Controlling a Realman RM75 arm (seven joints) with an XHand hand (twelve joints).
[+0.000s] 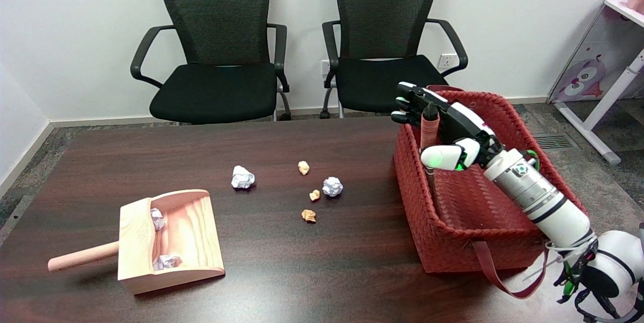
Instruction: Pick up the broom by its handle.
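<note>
A wooden dustpan (171, 240) lies at eight o'clock on the dark counter (282, 272), its handle pointing to nine, with two crumpled white paper balls (166, 261) inside. Near the centre lie two more white paper wads (243, 177) and three small orange scraps (308, 215). A red woven basket (443, 232) sits at three o'clock. Two black mesh chairs (221, 76) stand at twelve, beyond the counter.
</note>
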